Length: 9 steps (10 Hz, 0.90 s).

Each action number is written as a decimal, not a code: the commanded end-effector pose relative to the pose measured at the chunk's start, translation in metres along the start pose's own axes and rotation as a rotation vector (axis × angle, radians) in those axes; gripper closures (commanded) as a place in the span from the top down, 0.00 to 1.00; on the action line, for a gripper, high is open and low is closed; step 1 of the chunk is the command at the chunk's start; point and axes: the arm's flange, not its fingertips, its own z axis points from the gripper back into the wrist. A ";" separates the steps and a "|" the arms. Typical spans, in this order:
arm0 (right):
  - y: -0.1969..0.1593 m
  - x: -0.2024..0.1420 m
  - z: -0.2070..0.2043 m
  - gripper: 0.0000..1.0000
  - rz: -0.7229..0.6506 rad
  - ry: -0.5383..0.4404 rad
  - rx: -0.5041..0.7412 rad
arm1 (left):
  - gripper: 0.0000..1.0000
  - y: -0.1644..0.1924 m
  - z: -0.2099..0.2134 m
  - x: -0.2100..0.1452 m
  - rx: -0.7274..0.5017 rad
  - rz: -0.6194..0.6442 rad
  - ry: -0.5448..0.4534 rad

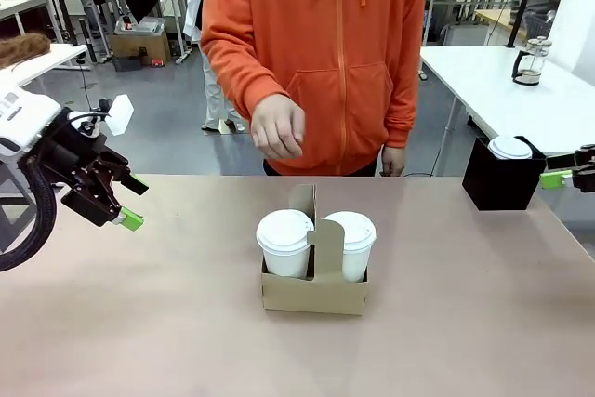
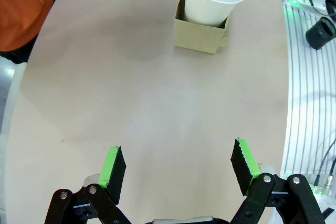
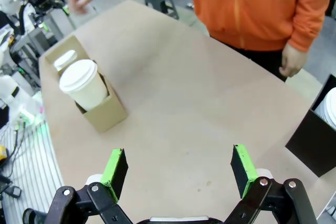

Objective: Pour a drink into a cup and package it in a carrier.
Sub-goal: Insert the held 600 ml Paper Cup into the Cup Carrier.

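Both tools, left (image 2: 178, 171) and right (image 3: 179, 170), spread empty over table (image 1: 139, 323); carrier (image 1: 314, 290) holds two lidded cups (image 1: 284, 241), so we stay clear.

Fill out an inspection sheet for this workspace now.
Surface: beige tabletop, bare around the carrier.
Job's things: brown cardboard cup carrier at centre, holding two lidded white paper cups upright; glass carafe on a far white table.
Clutter: black box with a white lid, right edge.
Grippers: left gripper open, empty; right gripper open, empty.
Cables: black cable loop on left arm.
Surroundings: person in orange hoodie opposite.
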 end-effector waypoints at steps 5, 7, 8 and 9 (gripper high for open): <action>0.002 0.000 0.003 1.00 -0.003 -0.003 0.012 | 1.00 0.000 0.000 0.000 -0.005 0.005 -0.019; 0.002 0.000 0.003 1.00 -0.003 -0.003 0.012 | 1.00 0.000 0.000 0.000 -0.005 0.005 -0.019; 0.002 0.000 0.003 1.00 -0.003 -0.003 0.012 | 1.00 0.000 0.000 0.000 -0.005 0.005 -0.019; 0.002 0.000 0.003 1.00 -0.003 -0.003 0.012 | 1.00 0.000 0.000 0.000 -0.005 0.005 -0.019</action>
